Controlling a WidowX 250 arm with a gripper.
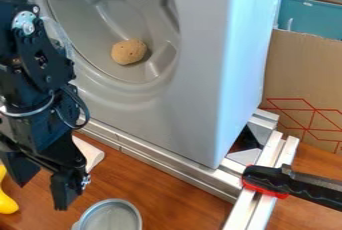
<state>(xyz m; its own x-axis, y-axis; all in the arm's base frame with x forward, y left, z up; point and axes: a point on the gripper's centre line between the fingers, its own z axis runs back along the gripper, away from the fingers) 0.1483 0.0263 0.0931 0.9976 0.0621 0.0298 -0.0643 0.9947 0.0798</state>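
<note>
At lower left, I had gripper (43,194) spread over wooden table (170,204), between yellow thing (6,201) and grey cup (112,217); open wood separated cup from metal rail (167,168). Upper left, brown lump (128,52) sat in grey basin (100,29).

The wooden table (175,201) bears rails (170,164) — pot (113,218), yellow object (6,203).

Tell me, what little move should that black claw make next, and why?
I'd shift the gripper slightly sideways, toward the round gray metal container, fingers kept open. They stand apart with nothing between them, so closing here would probably catch nothing. The container sits just beside them on the wooden surface, and this shift would also lead away from the yellow thing on the other side.
</note>
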